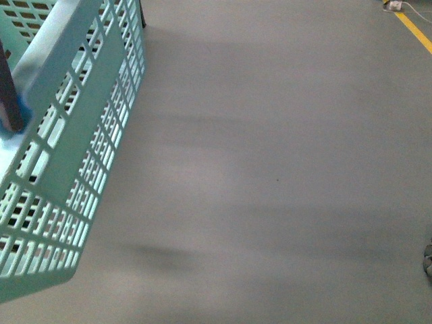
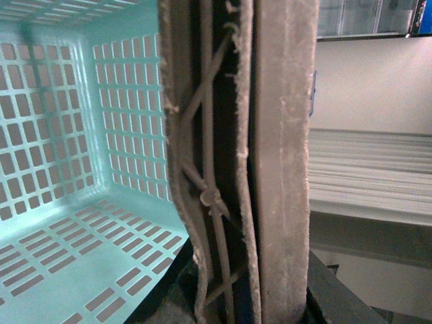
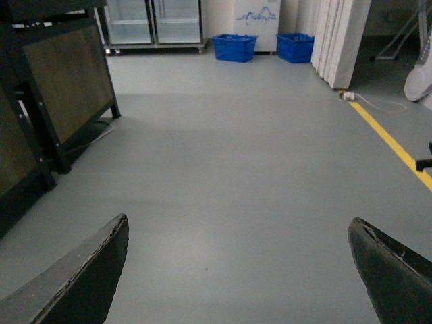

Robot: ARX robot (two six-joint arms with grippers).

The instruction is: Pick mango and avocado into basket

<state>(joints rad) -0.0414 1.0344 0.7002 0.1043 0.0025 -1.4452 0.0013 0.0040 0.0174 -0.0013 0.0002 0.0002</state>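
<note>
Basket (image 1: 67, 145) tilted along left edge of front view, above bare floor (image 1: 270, 169). Left pincer (image 2: 243, 300) looks clamped on its handles (image 2: 280, 135). Right pincer (image 3: 239, 270) spread wide, empty. Mango, avocado: in no view, bearing unknown.

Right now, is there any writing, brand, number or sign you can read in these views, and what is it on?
No text can be read in any view.
White box by the far wall: a blue mark, too blurred to read as words.
Basket, blue bins, yellow floor line: no lettering shows.
</note>
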